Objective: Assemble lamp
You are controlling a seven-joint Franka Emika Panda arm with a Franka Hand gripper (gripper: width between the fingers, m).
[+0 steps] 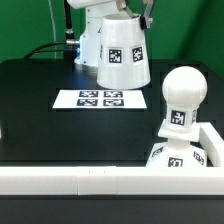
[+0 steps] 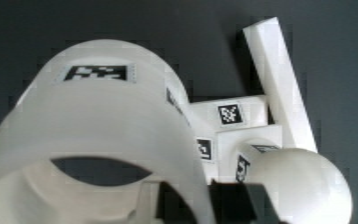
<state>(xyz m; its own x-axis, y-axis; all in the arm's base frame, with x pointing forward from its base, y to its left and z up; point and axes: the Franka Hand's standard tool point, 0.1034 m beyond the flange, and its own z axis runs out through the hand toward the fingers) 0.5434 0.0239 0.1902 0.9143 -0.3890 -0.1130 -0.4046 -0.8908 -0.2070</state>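
1. Nearest the exterior camera, a white rail edges the table.
2. Behind it, the bulb stands on the base.
3. Far back, the gripper holds the shade aloft; jaws appear clamped on it.
4. Risk: a tilted shade could snag the bulb.
5. Left of the bulb lies the marker board, out of the way.

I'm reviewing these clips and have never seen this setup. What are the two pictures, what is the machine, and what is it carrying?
One robot arm is putting together a white plastic lamp. The exterior view looks across a black table; the wrist view comes from a camera on the arm, looking down past its load. The arm holds the cup-like shade up off the table; its gripper is mostly hidden. The bulb stands on the base by a white rail. The flat marker board is not a lamp part.
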